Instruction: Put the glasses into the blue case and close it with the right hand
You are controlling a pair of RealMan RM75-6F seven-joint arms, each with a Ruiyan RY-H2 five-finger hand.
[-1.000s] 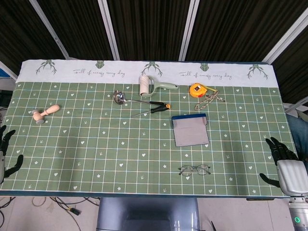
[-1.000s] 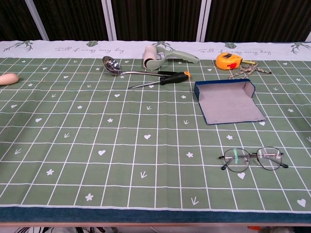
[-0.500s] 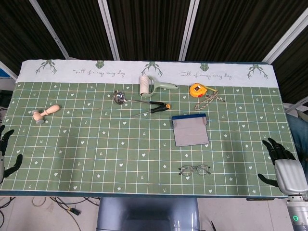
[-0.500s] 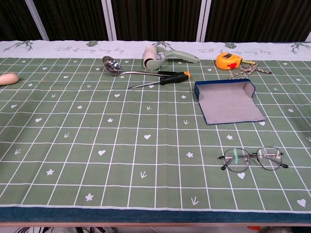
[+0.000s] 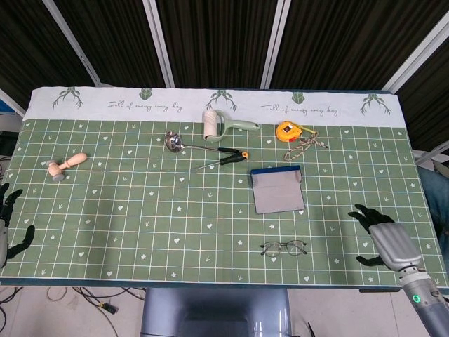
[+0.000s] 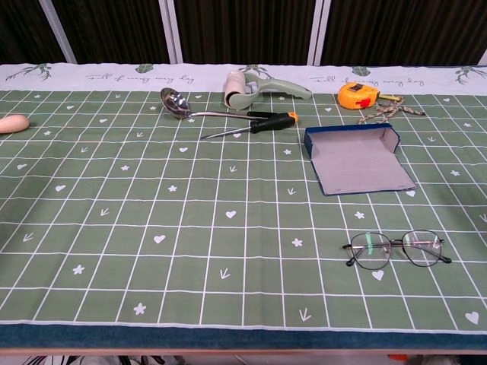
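The thin-framed glasses (image 5: 283, 247) (image 6: 396, 249) lie folded on the green cloth near the front edge. Just behind them the blue case (image 5: 278, 189) (image 6: 357, 160) lies open, grey lining up. My right hand (image 5: 384, 239) hovers over the cloth to the right of the glasses, fingers spread, holding nothing; it shows only in the head view. At the table's left front edge my left hand (image 5: 8, 223) stays with fingers apart, empty.
Along the back lie a ladle (image 5: 184, 144), a screwdriver (image 5: 224, 159), a lint roller (image 5: 223, 123), an orange tape measure (image 5: 287, 130) with a cord (image 5: 306, 144), and a wooden mallet (image 5: 65, 166) at the left.
My right hand has moved leftward over the table toward the glasses. The glasses, the case and my left hand have not moved.
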